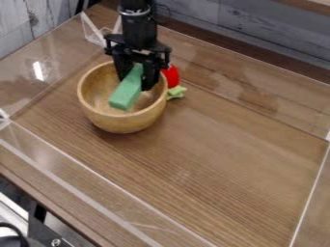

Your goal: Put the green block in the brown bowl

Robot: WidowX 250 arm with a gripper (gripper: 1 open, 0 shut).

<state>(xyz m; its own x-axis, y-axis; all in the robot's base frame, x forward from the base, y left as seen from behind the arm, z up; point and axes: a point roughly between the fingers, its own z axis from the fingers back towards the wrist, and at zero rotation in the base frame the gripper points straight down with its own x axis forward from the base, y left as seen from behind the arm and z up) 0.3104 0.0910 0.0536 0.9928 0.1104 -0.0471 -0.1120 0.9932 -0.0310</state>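
Note:
The brown bowl (96, 111) sits at the left of the wooden table, round with a thick rim. The green block (127, 89) hangs tilted over the bowl's inside, its lower end down near the bowl's floor. My black gripper (135, 69) points straight down over the bowl's far right part and is shut on the block's upper end. Whether the block's lower end touches the bowl I cannot tell.
A red rounded object (171, 76) with a small green leaf (177, 93) lies just right of the bowl, right beside the gripper. Clear plastic walls (33, 68) fence the table on the left, front and right.

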